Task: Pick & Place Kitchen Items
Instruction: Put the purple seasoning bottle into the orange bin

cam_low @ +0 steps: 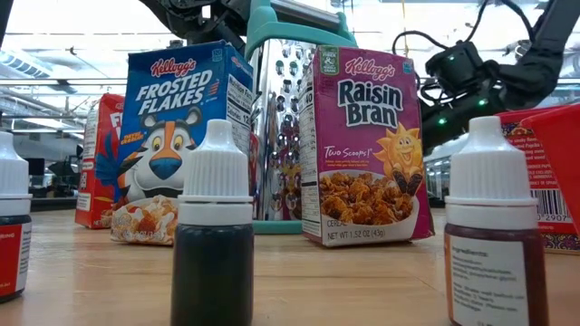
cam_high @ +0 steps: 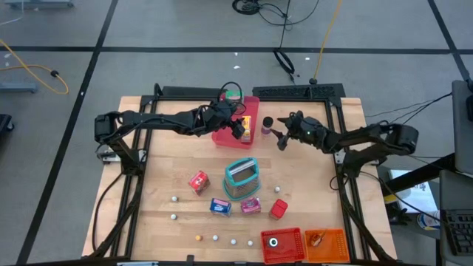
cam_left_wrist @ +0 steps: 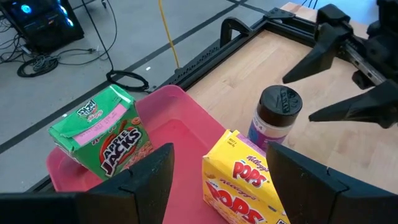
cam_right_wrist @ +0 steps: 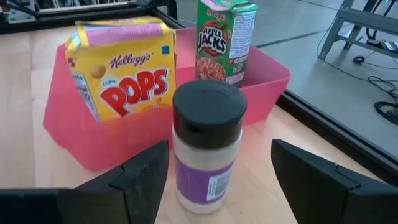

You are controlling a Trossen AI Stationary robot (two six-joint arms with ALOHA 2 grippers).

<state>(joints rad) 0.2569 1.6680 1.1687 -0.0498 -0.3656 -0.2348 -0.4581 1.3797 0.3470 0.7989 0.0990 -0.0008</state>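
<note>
Step in hand: right gripper [cam_right_wrist: 217, 180] lines up on the black-capped spice jar [cam_right_wrist: 207, 146], standing just beside the pink bin [cam_right_wrist: 68, 127]. Fingers wide apart, nothing held. Next: advance and close. Left gripper [cam_left_wrist: 217, 180] hovers over the bin, open, empty.

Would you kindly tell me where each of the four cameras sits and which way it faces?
High view: overhead, looking down at a slant on the table; both arms show.
Low view: at table-top height, facing the Raisin Bran box; arms enter from above.
Left wrist view: over the pink tray, past the left gripper.
Right wrist view: behind the right gripper, open around the dark-capped jar.
Shared: both wrist views show the Corn Pops box and the jar.
</note>
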